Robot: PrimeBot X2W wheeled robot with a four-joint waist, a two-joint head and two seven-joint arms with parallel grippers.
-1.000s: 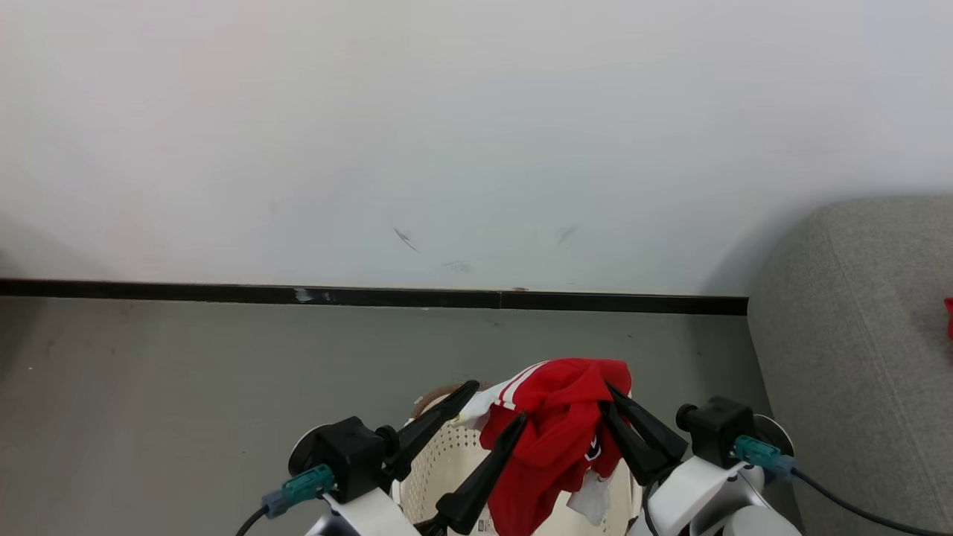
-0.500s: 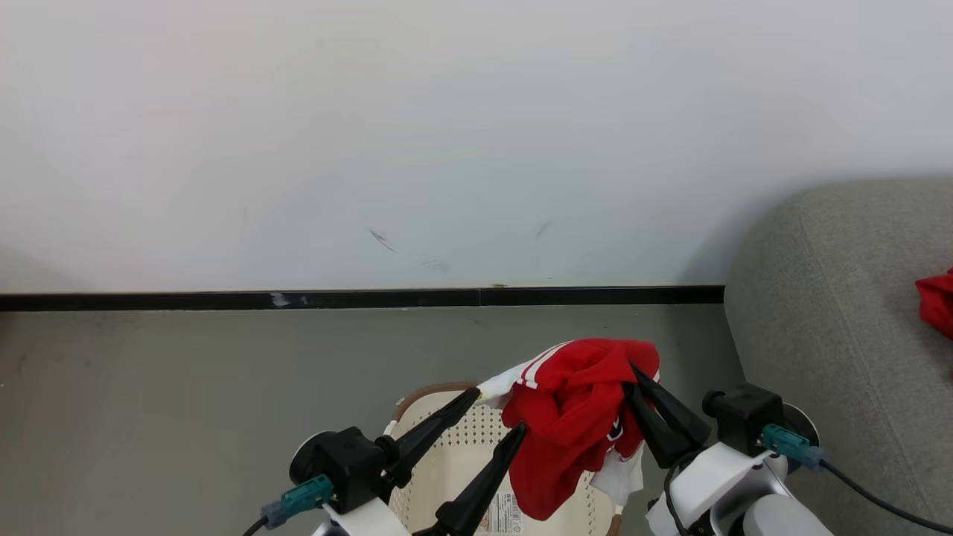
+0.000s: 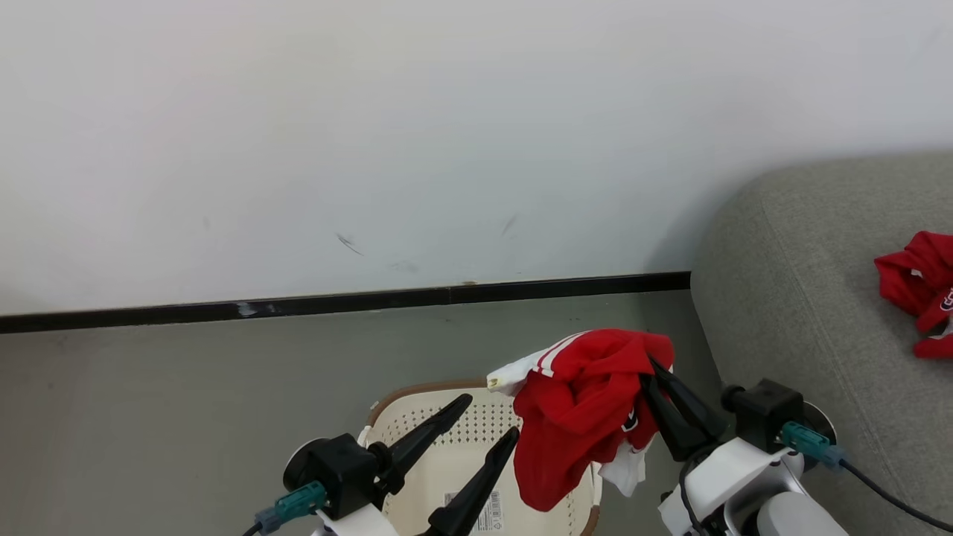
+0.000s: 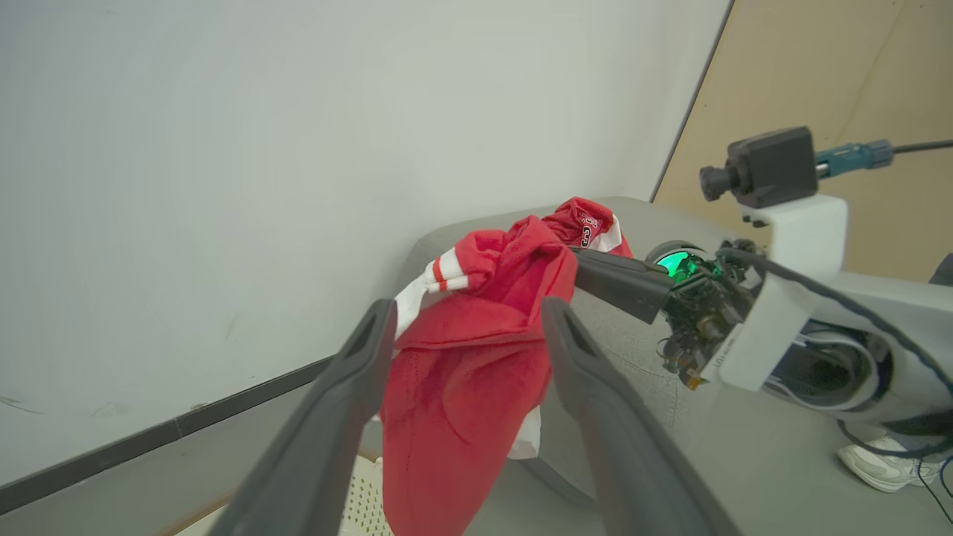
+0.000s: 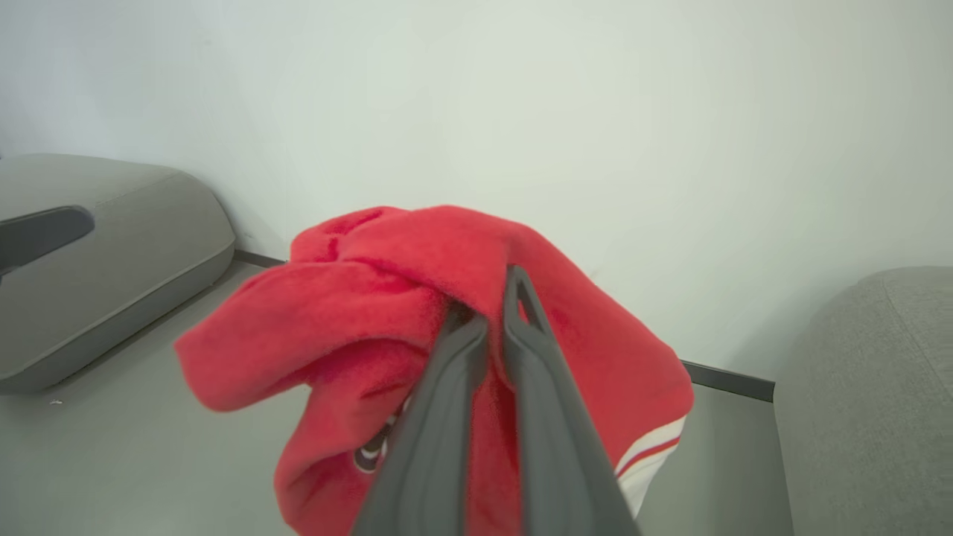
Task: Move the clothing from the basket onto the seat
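Note:
A red garment with white stripes (image 3: 581,417) hangs above the right edge of the cream basket (image 3: 402,393), and my right gripper (image 3: 654,366) is shut on its upper folds. In the right wrist view the shut fingers (image 5: 484,305) pinch the red cloth (image 5: 357,313). My left gripper (image 3: 489,417) stands open over the basket, just left of the cloth; between its spread fingers (image 4: 555,320) the garment (image 4: 461,372) hangs a little further off. A second red garment (image 3: 919,290) lies on the grey sofa seat (image 3: 804,298) at the right.
A white wall with a black skirting strip (image 3: 335,304) runs behind the grey floor (image 3: 186,387). A white shoe (image 4: 886,469) rests on the floor beyond the right arm. A low grey cushioned form (image 5: 97,246) lies at the left of the right wrist view.
The head camera has swung right, bringing more sofa and the second garment into view. My right gripper has carried the red garment rightwards, from over the basket to its right edge.

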